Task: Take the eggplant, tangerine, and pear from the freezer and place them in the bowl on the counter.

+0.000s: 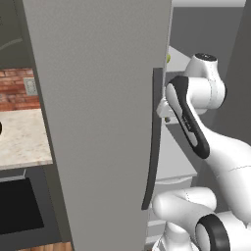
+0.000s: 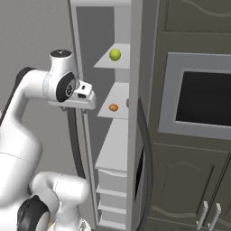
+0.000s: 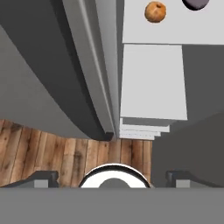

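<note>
The freezer [image 1: 98, 122] stands with its left door swung open, the door's dark handle [image 1: 154, 142] in front of my arm. Inside, the yellow-green pear [image 2: 115, 54] lies on an upper shelf. One shelf lower rests the orange tangerine [image 2: 113, 107] [image 3: 155, 12]. Beside it a sliver of the dark eggplant [image 3: 195, 3] [image 2: 127, 103] shows, mostly hidden. My gripper [image 2: 80, 104] [image 1: 166, 117] [image 3: 113, 177] hangs outside the shelves at tangerine height, pointing down, open and holding nothing. The beige counter [image 1: 19, 137] lies left of the door. The bowl is out of view.
A dark panel [image 1: 14, 206] sits below the counter. Right of the freezer, dark cabinets hold a built-in oven [image 2: 203, 99]. The freezer's right door [image 2: 135, 135] stands edge-on with a curved handle. Pale drawers [image 2: 113, 189] fill the lower freezer. Wooden floor [image 3: 52, 153] lies below.
</note>
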